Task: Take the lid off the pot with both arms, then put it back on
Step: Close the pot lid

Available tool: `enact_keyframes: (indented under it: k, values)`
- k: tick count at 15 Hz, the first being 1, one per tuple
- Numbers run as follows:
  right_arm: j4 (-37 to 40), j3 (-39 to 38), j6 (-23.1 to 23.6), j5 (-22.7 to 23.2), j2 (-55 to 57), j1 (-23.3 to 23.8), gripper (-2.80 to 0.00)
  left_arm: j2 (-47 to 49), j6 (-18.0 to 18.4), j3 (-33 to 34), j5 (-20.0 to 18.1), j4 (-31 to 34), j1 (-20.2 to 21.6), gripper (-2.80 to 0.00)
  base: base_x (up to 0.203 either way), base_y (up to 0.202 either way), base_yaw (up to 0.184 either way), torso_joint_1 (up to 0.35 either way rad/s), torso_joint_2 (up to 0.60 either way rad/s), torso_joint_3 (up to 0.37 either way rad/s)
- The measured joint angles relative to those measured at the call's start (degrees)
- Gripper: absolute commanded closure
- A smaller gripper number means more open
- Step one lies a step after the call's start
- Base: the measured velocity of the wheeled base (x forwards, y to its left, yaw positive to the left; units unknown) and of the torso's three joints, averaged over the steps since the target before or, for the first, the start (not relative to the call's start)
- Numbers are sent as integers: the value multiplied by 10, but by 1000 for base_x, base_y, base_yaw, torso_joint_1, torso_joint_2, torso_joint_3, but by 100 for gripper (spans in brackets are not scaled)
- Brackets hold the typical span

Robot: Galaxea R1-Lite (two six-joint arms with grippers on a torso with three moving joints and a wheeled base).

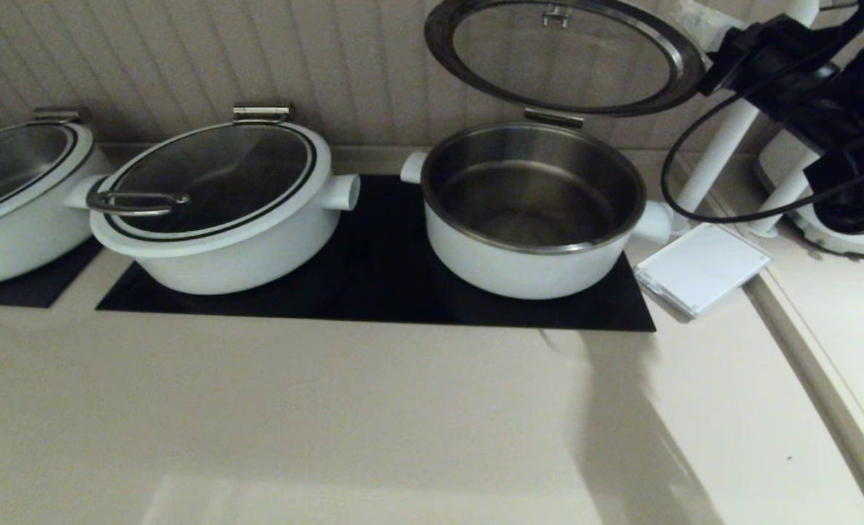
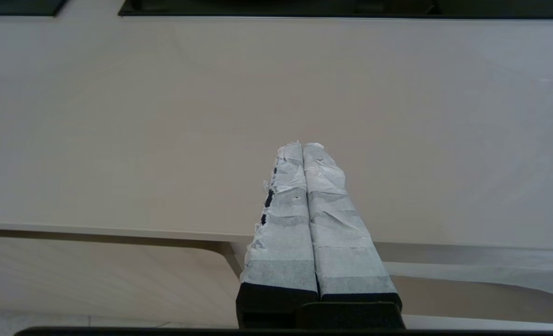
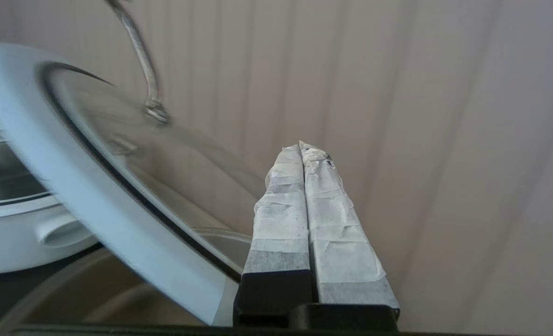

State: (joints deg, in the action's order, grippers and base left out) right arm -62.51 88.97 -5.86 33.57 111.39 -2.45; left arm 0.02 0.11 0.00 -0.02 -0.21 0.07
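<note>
**Fingers pressed together, lid tilted up over the open pot**

The right fingers [image 3: 302,148] were closed flat against each other, gripping nothing, just beside the raised lid [image 1: 563,55]. The lid stood tilted up behind the pot [image 1: 534,211], above its hinge clip [image 1: 553,117]. The pot sat open on the black cooktop [image 1: 373,284]. The left fingers [image 2: 303,147] were likewise closed, empty, over bare worktop [image 2: 164,140] well apart from the pot.

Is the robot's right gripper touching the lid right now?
Cannot tell. In the right wrist view the right gripper is shut beside the tilted lid, but its fingers hide any contact or gap.
</note>
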Motion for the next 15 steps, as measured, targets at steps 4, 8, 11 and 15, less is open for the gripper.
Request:
enact_keyframes:
  k: [4, 8, 11, 15]
  values:
    - [-10, -42, 1, 2, -19, -6, 0, 0, 0, 0, 0, 0, 0, 0, 0, 0, 0, 0, 0, 0]
    - [-47, -120, 0, 22, -41, -21, 0, 0, 0, 0, 0, 0, 0, 0, 0, 0, 0, 0, 0, 0]
    - [-75, -167, 1, 24, -52, -35, 0, 0, 0, 0, 0, 0, 0, 0, 0, 0, 0, 0, 0, 0]
    - [-111, -233, 1, 24, -60, -52, 0, 0, 0, 0, 0, 0, 0, 0, 0, 0, 0, 0, 0, 0]
